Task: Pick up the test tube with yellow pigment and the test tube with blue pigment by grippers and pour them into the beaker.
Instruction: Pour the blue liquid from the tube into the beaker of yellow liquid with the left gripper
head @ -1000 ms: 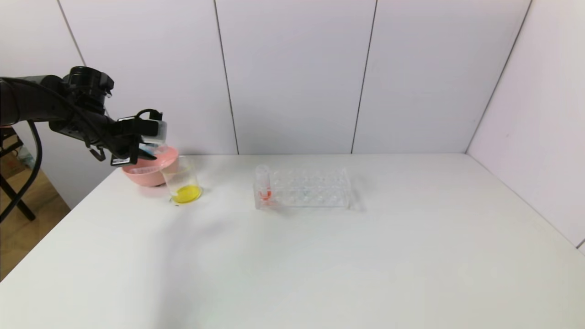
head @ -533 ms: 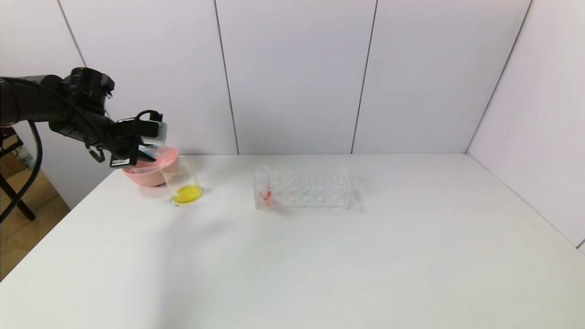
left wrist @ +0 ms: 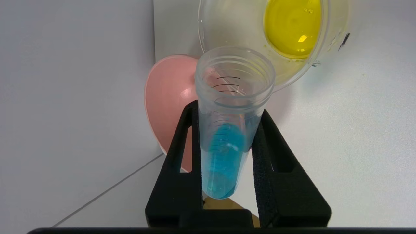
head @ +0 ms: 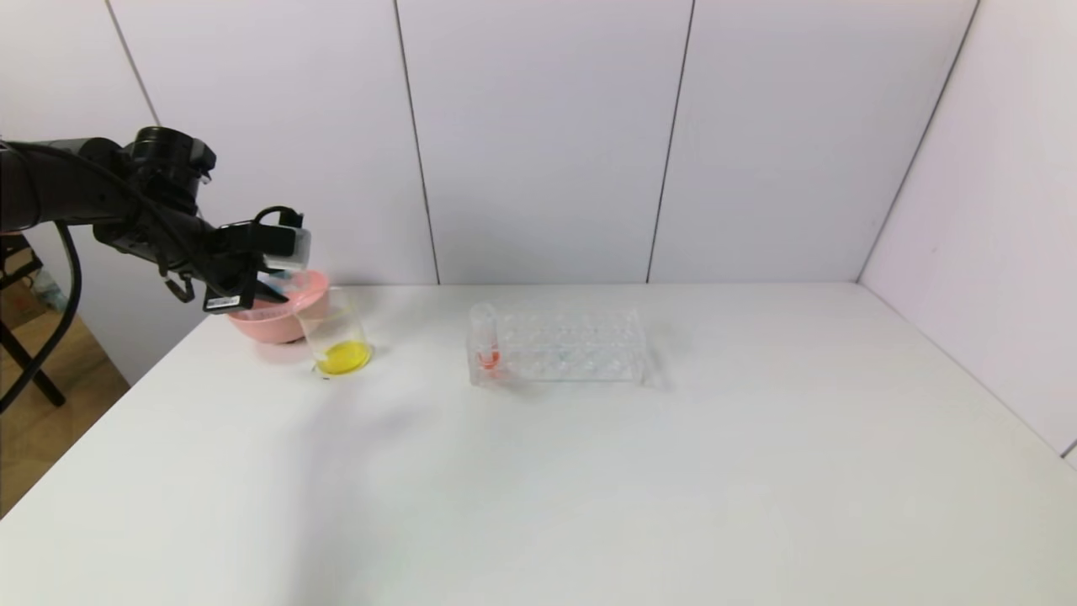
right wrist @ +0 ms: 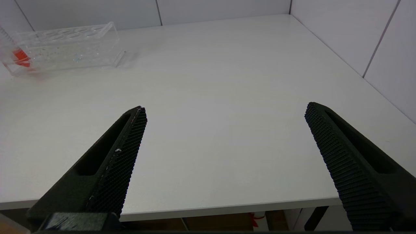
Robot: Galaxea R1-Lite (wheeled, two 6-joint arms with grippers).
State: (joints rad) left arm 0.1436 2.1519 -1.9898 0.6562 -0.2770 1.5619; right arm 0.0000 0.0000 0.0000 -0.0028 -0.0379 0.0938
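the left gripper [left wrist: 227,143] clenched the test tube with blue pigment [left wrist: 227,136], tilted just above the beaker [head: 335,333]. its mouth sat near the beaker's rim, so blue could spill outside. the left wrist view showed the blue clearly, the head view only faintly. the right gripper [right wrist: 224,156] gaped empty, well away from the beaker.

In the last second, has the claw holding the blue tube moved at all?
Yes, slightly. The left gripper, shut on the test tube with blue pigment, crept rightward over the pink bowl toward the beaker.
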